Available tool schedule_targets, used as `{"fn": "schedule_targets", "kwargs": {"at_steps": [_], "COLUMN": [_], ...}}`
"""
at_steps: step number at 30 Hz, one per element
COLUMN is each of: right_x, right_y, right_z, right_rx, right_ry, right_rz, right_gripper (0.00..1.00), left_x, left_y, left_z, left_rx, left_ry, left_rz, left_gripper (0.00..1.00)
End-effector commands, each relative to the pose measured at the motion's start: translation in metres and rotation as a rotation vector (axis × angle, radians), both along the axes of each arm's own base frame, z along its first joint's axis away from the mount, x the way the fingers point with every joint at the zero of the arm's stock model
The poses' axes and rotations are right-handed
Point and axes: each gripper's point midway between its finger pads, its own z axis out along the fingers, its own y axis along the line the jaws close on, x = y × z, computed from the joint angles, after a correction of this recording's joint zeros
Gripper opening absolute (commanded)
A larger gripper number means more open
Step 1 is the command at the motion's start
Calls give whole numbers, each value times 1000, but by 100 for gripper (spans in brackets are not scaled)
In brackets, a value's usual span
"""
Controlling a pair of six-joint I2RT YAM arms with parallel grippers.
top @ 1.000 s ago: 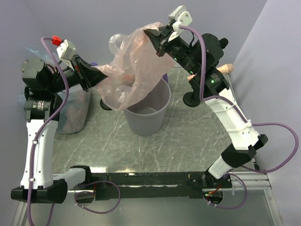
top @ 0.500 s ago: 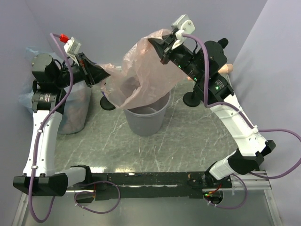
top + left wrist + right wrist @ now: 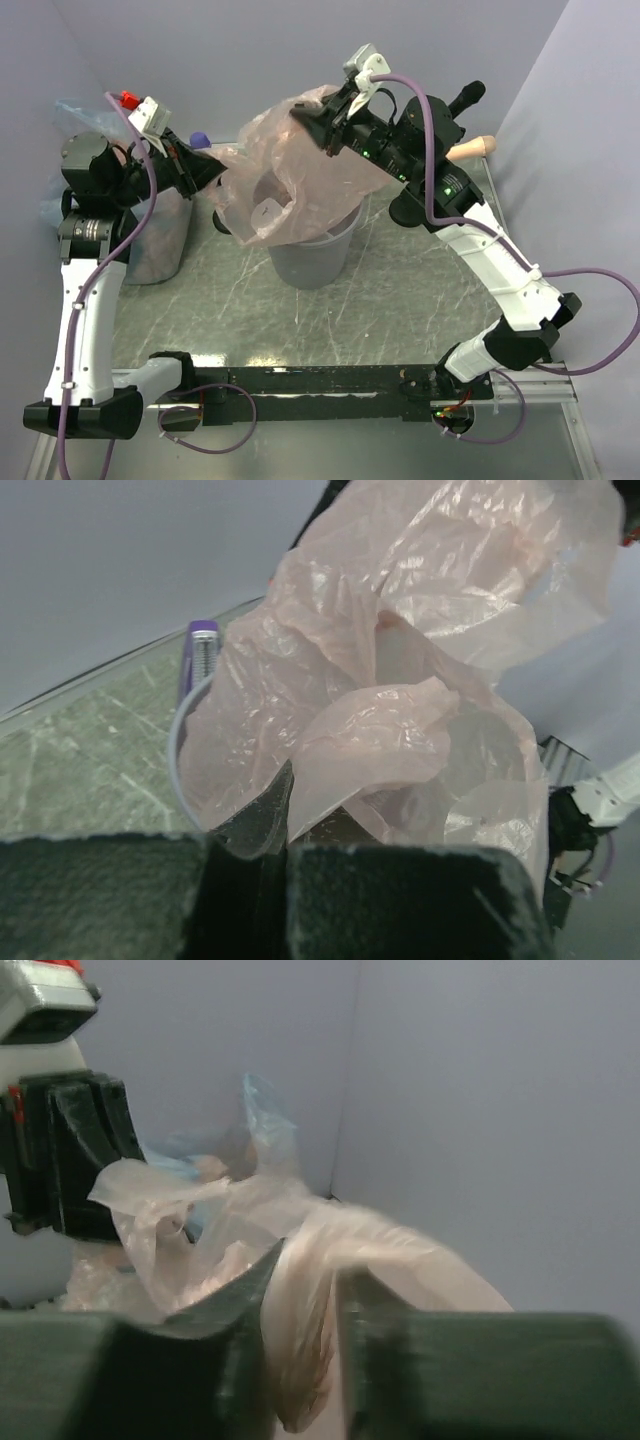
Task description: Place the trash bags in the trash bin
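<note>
Standing at mid-desk (image 3: 400,300), beyond the arm bases, the grey trash bin (image 3: 310,262) is upright. Level with it at the left edge, beside the left arm, a clear tub (image 3: 160,238) holds pinkish film. A pink translucent trash bag (image 3: 290,170) hangs above the bin, its lower end dipping at the bin's mouth. The left pincer (image 3: 216,172) is clamped on the bag's left edge. Higher and farther back, the right pincer (image 3: 308,112) is opening around the bag's top edge, with film bunched between its fingers (image 3: 380,1360).
</note>
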Motion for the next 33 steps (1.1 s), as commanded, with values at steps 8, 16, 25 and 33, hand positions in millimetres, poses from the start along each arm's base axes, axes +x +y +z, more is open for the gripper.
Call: {"fn": "schedule_targets", "kwargs": {"at_steps": [8, 16, 25, 33], "right_x": [-65, -57, 46, 70], "right_y": [-46, -120, -193, -170], "right_z": [5, 6, -134, -177], "right_rx": [-63, -78, -224, -212], "right_ry": [59, 74, 433, 561], "right_rz": [127, -88, -420, -344], "right_gripper": [84, 88, 37, 28], "left_x": [46, 57, 48, 43], "left_y": [35, 43, 31, 35], "left_z": [-12, -3, 21, 45], "left_rx": [141, 168, 128, 133], "left_ry": [-41, -69, -119, -203], "left_rz": [244, 297, 222, 249], "left_gripper": [1, 1, 1, 1]}}
